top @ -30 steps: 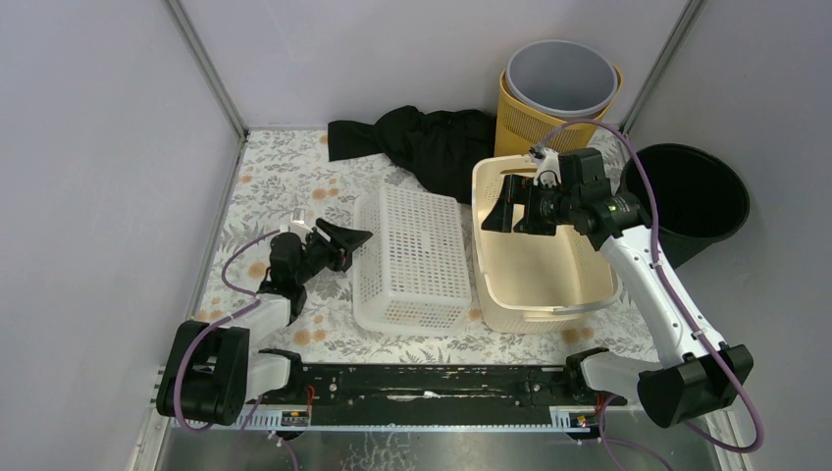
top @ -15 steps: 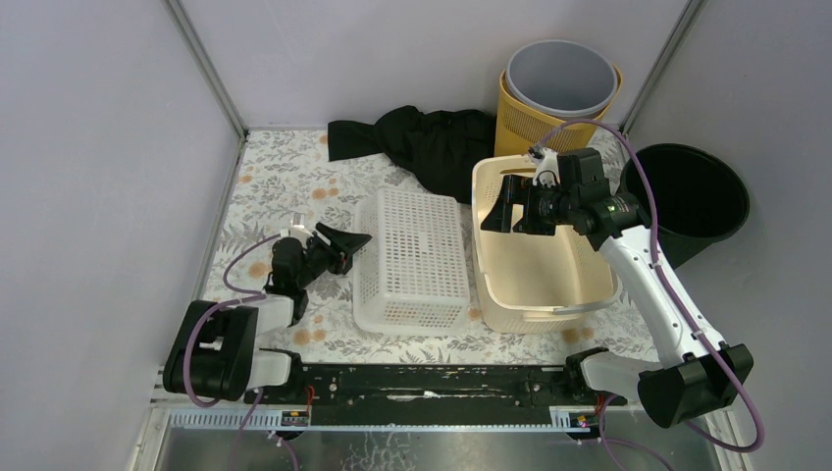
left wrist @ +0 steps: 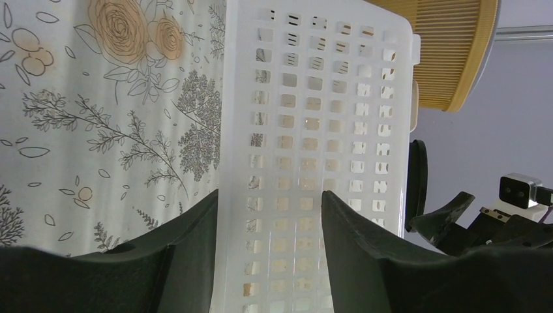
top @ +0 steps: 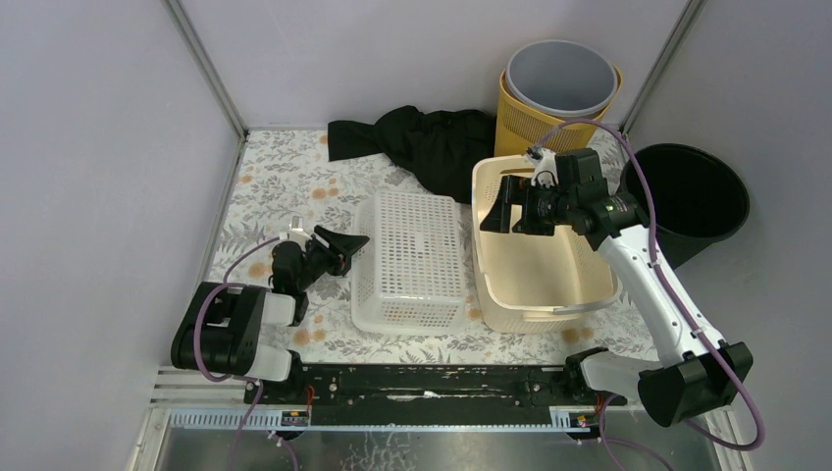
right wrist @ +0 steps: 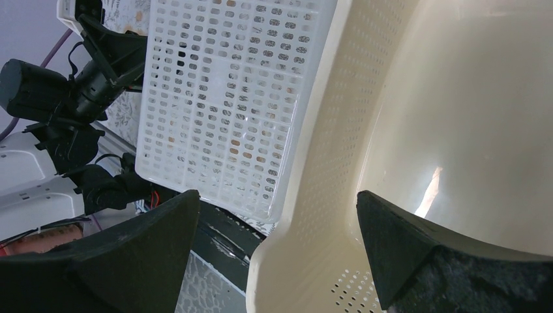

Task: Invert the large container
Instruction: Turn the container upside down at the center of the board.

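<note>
Large container: cream tub (top: 545, 280), centre-right of the top view, standing upright with its mouth facing up; nothing visible inside.
Neighbour: white perforated basket (top: 412, 260), just beside the tub's left wall, its flat perforated base facing up.
Right gripper (top: 495, 208): raised over the tub's upper-left corner; fingers spread wide and holding nothing. In the wrist view the tub's left rim (right wrist: 326, 130) runs between the two fingers.
Left gripper (top: 353, 250): low over the floral tabletop (top: 285, 177), at the white basket's left wall; fingers (left wrist: 189, 248) spread, with the basket's side between them in the wrist view. Contact with the basket cannot be told.
Background, upper frame: black cloth (top: 422, 142) behind both baskets; yellow bin (top: 515, 123) with a grey bucket (top: 559, 78) set in it.
Right edge: black bucket (top: 697, 196), beside the right arm.
</note>
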Available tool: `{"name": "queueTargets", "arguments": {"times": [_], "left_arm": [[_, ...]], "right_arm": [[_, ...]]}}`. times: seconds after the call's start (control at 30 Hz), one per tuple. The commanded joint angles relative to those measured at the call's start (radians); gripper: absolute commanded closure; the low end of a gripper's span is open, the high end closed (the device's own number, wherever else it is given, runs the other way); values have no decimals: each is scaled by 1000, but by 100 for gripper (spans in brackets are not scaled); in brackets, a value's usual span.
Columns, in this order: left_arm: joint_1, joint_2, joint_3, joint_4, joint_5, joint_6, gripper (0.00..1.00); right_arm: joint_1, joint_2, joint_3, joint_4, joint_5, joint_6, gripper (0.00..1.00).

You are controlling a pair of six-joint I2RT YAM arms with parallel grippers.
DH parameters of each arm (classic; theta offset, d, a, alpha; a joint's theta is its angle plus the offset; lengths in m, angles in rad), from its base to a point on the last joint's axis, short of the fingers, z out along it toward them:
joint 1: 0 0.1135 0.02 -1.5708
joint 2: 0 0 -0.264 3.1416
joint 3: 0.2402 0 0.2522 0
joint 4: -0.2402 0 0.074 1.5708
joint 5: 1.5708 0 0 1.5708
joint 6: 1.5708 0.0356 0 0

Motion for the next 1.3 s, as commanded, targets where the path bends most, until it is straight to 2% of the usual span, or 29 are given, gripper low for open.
{"name": "queueTargets", "arguments": {"times": [0.0, 0.43, 0.9, 1.27], "left_arm": [[15, 31, -26, -55, -44, 80, 41], [19, 4, -52, -88, -121, 107, 40], [22, -124, -57, -283, -219, 146, 39], [24, -124, -51, -321, -235, 157, 36]], "right_arm": [[16, 6, 14, 23, 6, 4, 3], [32, 17, 26, 19, 12, 5, 3], [38, 4, -1, 29, 17, 9, 3], [39, -2, -18, 34, 17, 9, 3]]}}
